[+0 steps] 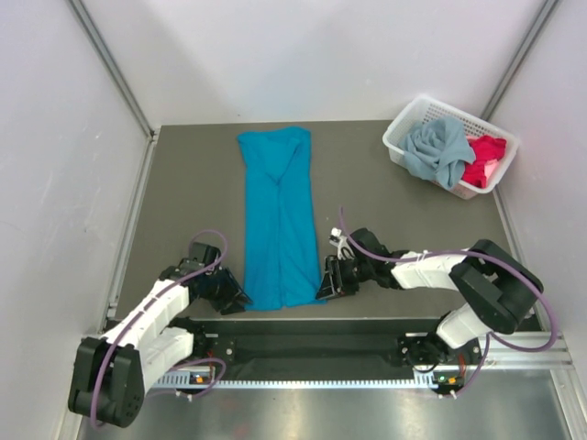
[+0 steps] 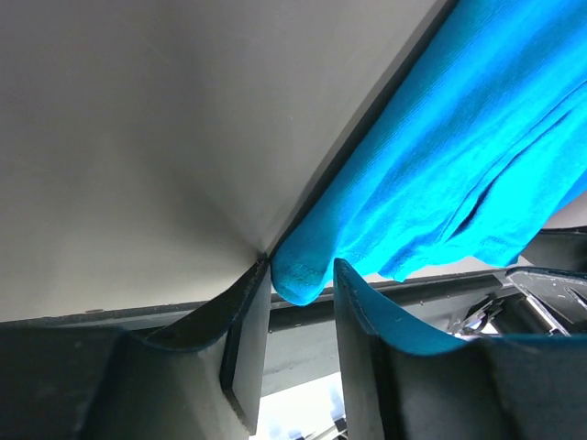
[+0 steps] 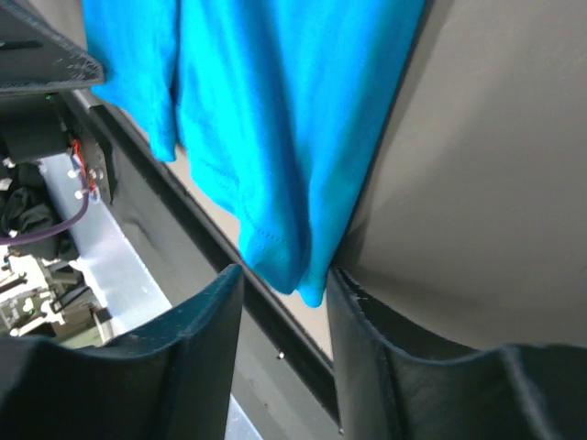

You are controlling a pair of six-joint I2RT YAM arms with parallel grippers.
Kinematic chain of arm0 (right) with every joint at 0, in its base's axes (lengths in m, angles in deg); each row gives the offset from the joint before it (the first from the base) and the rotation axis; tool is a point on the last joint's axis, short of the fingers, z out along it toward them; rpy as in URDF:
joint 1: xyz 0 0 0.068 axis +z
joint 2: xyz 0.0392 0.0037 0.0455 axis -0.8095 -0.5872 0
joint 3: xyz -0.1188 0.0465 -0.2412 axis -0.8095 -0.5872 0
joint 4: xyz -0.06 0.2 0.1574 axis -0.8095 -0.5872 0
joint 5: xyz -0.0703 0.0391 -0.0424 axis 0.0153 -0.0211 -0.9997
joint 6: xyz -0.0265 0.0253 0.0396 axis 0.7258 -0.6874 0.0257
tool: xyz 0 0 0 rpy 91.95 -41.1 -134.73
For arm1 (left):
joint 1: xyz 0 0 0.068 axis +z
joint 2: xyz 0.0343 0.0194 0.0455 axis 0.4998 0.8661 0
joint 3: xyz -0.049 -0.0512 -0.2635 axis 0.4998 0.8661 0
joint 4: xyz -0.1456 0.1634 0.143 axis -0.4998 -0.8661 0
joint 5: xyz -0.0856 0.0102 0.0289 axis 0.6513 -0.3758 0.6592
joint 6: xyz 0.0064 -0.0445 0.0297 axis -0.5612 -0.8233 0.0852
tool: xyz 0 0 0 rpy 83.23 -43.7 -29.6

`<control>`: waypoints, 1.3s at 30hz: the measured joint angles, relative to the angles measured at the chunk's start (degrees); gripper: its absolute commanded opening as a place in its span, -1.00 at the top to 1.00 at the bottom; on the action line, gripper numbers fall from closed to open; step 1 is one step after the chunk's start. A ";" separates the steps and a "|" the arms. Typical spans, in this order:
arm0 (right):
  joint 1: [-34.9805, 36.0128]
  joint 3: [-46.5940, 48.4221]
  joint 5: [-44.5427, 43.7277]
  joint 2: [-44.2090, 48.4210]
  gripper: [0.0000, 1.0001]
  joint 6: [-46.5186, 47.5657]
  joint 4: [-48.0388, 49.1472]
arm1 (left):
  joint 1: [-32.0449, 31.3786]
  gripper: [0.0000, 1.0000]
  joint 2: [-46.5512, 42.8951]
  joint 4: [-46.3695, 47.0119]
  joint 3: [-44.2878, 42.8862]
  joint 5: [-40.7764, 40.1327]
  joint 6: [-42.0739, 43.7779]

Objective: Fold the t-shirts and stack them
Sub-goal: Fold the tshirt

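The left gripper (image 2: 303, 275) has its jaws apart around the near left corner of the teal t-shirt (image 1: 280, 220), and the right gripper (image 3: 286, 275) stands the same way at the near right corner. Neither visibly pinches yet. The shirt lies on the table (image 1: 183, 202) as a long strip. This looks like the crosswise fold: next, clamp both corners and carry them together toward the collar.

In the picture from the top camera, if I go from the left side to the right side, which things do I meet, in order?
left gripper → teal-blue t-shirt → right gripper → grey-blue t-shirt → red-pink t-shirt; the last two lie in the white basket.
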 measured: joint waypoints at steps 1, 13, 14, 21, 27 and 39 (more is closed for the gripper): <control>0.02 -0.24 0.04 0.13 0.11 -0.17 0.37 | 0.00 0.28 -0.20 -0.02 0.09 -0.02 -0.02; -0.74 -2.14 1.18 0.94 0.09 -1.20 3.21 | 0.00 0.48 -0.79 0.04 0.79 -0.04 -0.35; -1.22 -2.89 1.55 1.25 0.10 -1.38 3.82 | 0.00 0.50 -0.79 0.09 0.81 -0.04 -0.37; -3.96 -6.69 5.27 1.07 0.21 -3.82 9.38 | 0.00 0.56 -0.74 0.17 0.94 -0.04 -0.35; -4.02 -8.11 7.17 -0.81 0.29 -5.99 13.57 | 0.00 0.58 -0.74 0.15 0.96 0.04 -0.28; -7.74 -11.41 8.41 -1.25 0.25 -10.05 20.24 | 0.00 0.60 -0.59 0.22 0.96 0.11 0.48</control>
